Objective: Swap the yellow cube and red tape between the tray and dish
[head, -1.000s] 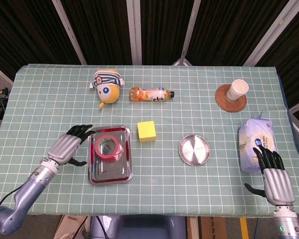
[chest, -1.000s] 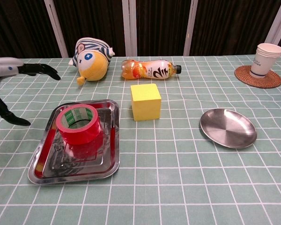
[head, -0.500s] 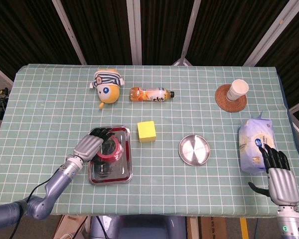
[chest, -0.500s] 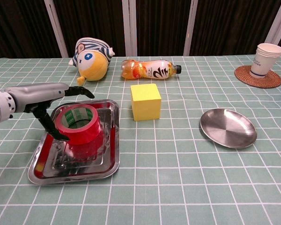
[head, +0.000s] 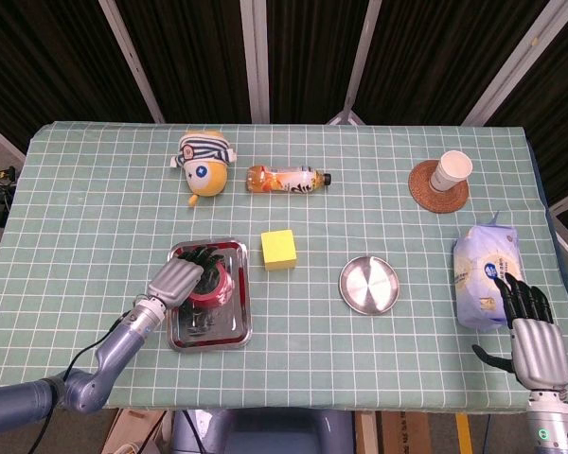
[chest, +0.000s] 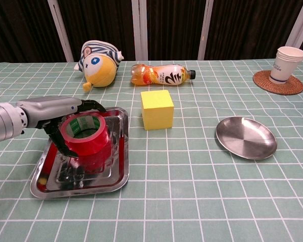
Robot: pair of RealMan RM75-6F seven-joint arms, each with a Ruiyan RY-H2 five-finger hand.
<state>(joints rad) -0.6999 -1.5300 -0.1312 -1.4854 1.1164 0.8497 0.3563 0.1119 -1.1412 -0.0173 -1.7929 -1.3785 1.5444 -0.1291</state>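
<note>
The red tape (head: 216, 285) (chest: 86, 134) stands in the steel tray (head: 238, 326) (chest: 117, 172) at the front left. My left hand (head: 178, 278) (chest: 49, 110) is down on the roll, fingers curled over its far rim and thumb against its near left side. The roll still rests in the tray. The yellow cube (head: 278, 250) (chest: 157, 109) sits on the cloth between the tray and the round steel dish (head: 369, 285) (chest: 246, 137), which holds nothing. My right hand (head: 530, 331) hangs open at the front right edge, fingers apart, shown only in the head view.
A striped plush toy (head: 204, 163) (chest: 97, 63) and an orange drink bottle (head: 287, 178) (chest: 163, 74) lie at the back. A paper cup (head: 451, 171) (chest: 285, 64) stands on a woven coaster at the back right. A wipes pack (head: 486, 270) lies just beyond my right hand.
My left hand swung right from beside the tray, came over the red tape and lowered, its fingers closing around the roll. The right hand barely moved.
</note>
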